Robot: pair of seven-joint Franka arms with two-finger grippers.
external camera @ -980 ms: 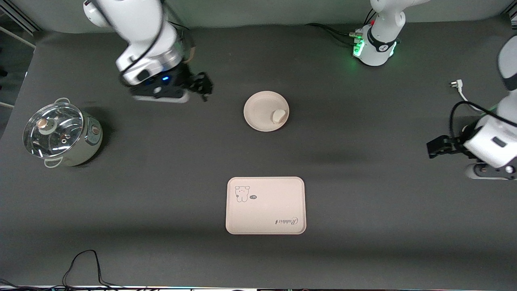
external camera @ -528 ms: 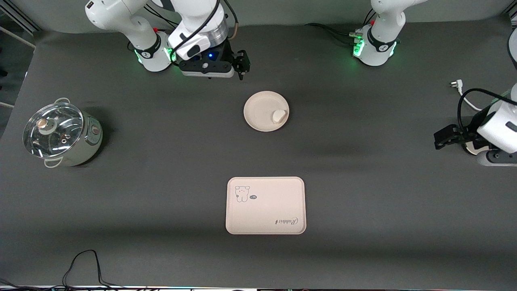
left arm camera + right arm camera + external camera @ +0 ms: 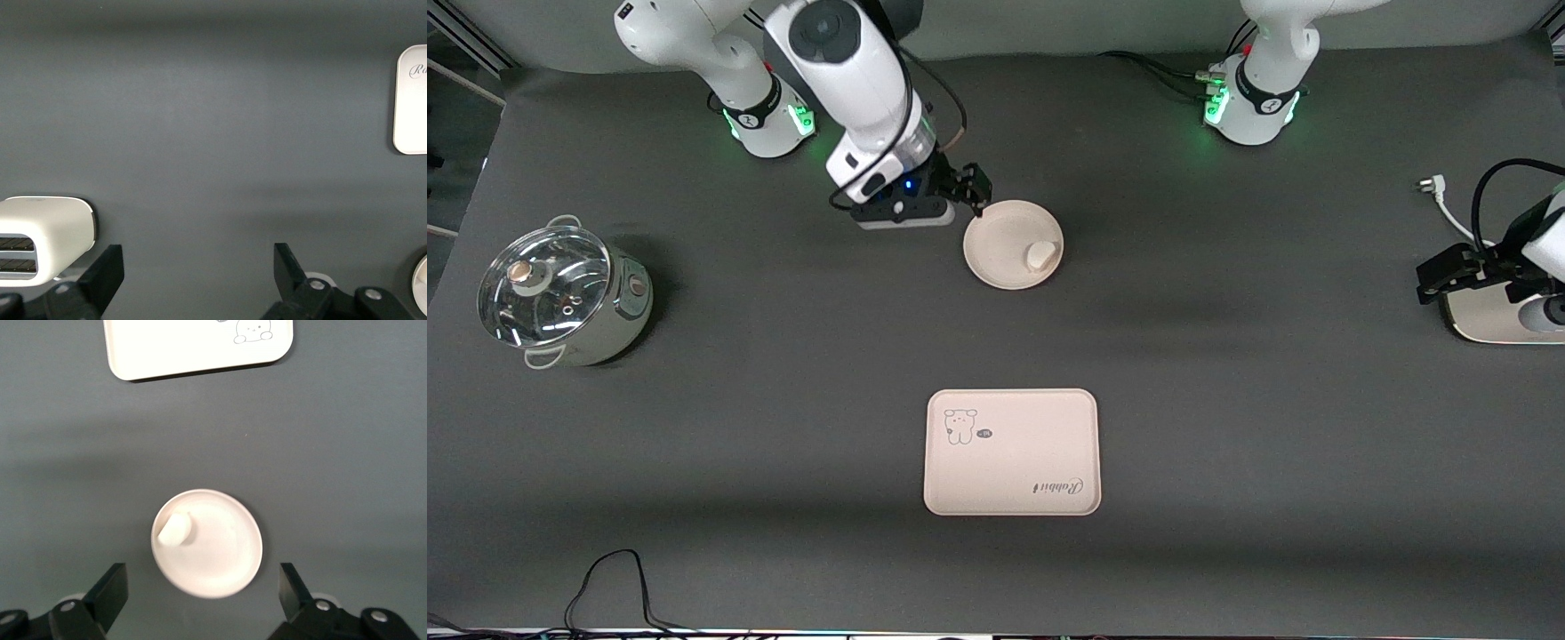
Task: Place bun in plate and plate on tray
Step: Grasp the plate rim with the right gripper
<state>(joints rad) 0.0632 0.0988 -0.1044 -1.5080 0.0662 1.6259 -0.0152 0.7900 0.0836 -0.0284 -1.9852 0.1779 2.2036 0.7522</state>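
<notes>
Cream-beige plate (image 3: 1013,244) sits on the dark grey table (image 3: 1227,444), roughly midway between the 2 arm bases, well apart from the tray (image 3: 1011,452), which lies nearer the front camera. The bun (image 3: 1039,256), small and off-white, rests inside the plate against the rim on the side toward the left arm's end of the table; right wrist view shows the same, bun (image 3: 175,529) in plate (image 3: 207,552), tray (image 3: 197,345) apart from it. Tray carries a cartoon animal drawing (image 3: 960,425) and the script word "Rabbit". Right gripper (image 3: 969,188) hangs over the table just beside the plate's rim, on the side toward the right arm's base; its fingers (image 3: 111,592) are spread wide, nothing between them. Left gripper (image 3: 1449,274) is off at the left arm's end of the table, over a white toaster (image 3: 1494,316); its fingers (image 3: 107,273) are also spread apart and empty, toaster (image 3: 43,237) visible beside them. A glass-lidded pot (image 3: 560,293) stands at the right arm's end. A white plug (image 3: 1432,187) with cord lies near the toaster.
</notes>
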